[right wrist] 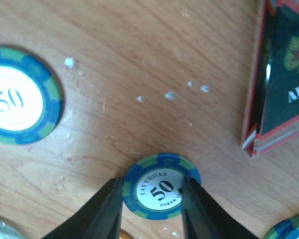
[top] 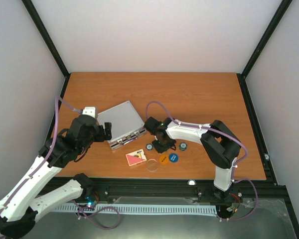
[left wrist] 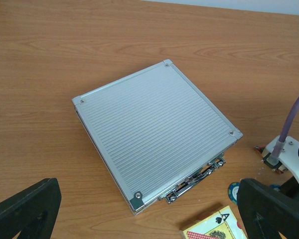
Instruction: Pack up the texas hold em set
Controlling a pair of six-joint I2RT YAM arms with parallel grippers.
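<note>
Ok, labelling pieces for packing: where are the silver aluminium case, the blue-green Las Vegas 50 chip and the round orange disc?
Silver aluminium case (left wrist: 154,134): left wrist view, lid centre.
Blue-green Las Vegas 50 chip (right wrist: 162,188): right wrist view, white middle.
Round orange disc (top: 163,159): top view, centre.

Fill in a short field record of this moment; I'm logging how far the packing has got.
case: closed, flat on the table, latch side toward the loose pieces
left gripper: open, empty, next to the case
right gripper: fingers against both sides of a chip lying on the table
other chips: two, loose, either side of the right gripper
deck, orange disc, blue disc, clear disc: loose, in front of the case
packed so far: cannot tell, case shut
</note>
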